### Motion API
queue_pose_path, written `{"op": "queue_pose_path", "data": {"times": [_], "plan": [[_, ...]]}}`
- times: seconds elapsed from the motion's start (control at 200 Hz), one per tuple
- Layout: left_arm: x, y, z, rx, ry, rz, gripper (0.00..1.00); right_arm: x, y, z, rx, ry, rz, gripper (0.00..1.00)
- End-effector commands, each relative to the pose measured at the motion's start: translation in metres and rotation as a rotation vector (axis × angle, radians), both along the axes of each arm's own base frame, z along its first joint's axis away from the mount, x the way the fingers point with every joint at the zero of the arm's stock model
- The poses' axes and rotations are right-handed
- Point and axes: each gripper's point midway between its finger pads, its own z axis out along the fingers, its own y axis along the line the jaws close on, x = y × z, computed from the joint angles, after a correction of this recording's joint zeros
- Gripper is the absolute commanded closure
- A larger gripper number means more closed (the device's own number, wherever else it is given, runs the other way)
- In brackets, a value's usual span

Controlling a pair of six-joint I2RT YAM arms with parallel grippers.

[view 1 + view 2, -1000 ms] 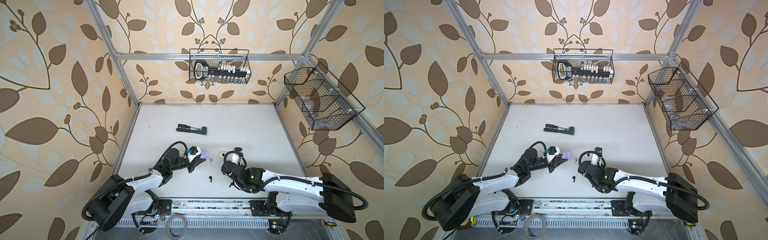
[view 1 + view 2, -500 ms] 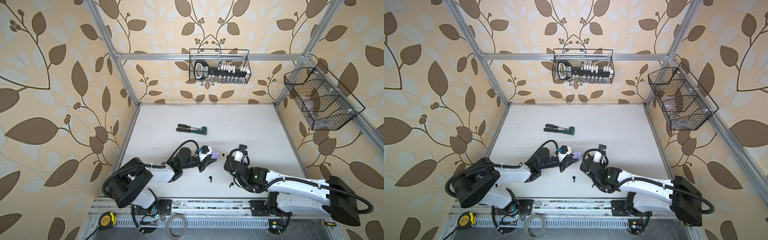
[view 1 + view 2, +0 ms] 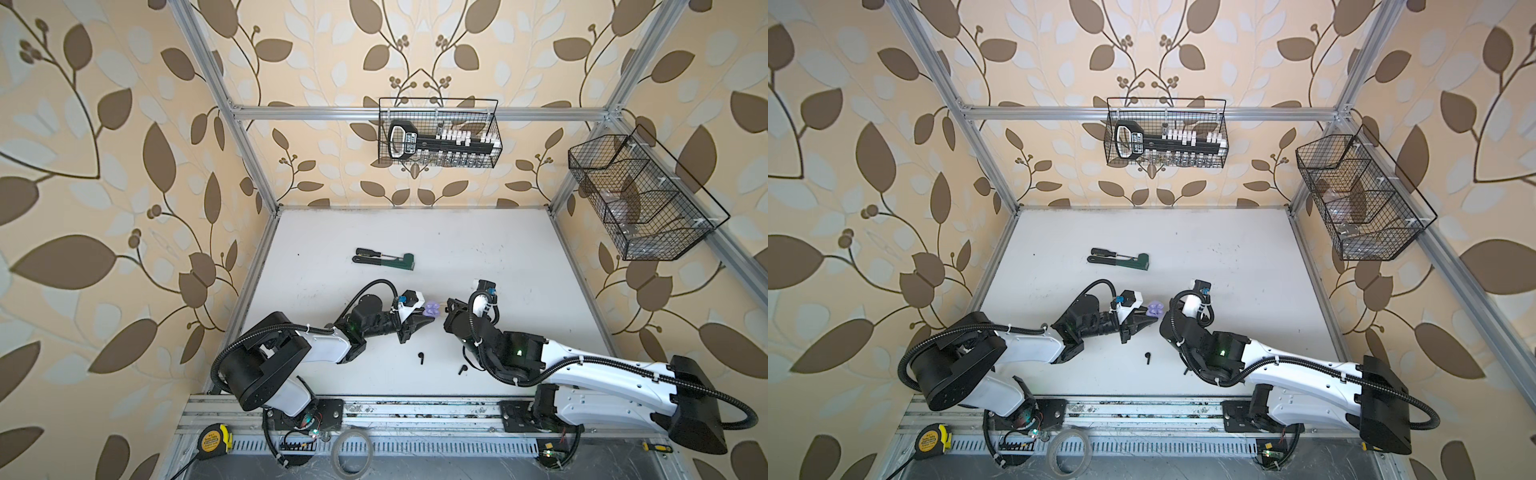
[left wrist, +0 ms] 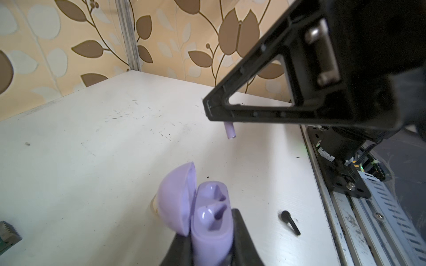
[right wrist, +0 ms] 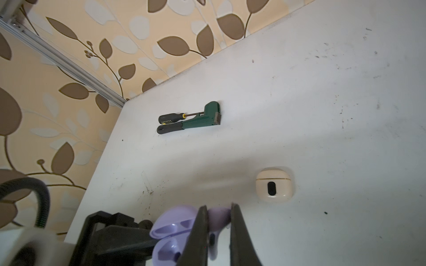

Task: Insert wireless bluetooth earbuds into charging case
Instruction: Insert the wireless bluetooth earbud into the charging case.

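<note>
Nearing lilac case, right tool grips earbud.

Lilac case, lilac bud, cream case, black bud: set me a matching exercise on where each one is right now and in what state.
Things:
1. lilac case
2. lilac bud
3. cream case
4. black bud

States:
A. lying loose on the table
B. lid open, clamped in the left gripper
C. lid shut, resting on the table
D. pinched in the right gripper

Pairs: 1-B, 2-D, 3-C, 4-A.
</note>
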Motion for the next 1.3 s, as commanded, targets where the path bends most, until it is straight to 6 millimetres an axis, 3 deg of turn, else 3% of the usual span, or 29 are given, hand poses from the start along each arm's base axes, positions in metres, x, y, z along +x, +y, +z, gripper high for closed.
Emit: {"op": "queue_pose_path", "data": {"times": [0.0,0.58,1.295], "plan": [[-0.001,-0.008,0.025,-0.075,-0.065,-0.031,1.0,0.003,0.007,0.02,0.01,-0.05,-0.004,0.93],[0.0,-0.005,0.037,-0.131,-0.056,-0.004,1.0,0.004,0.03,0.01,-0.004,-0.042,0.033,0.93],[0.002,-0.001,0.047,-0.172,-0.046,0.028,1.0,0.0,0.033,-0.002,-0.01,-0.029,0.039,0.93]]}}
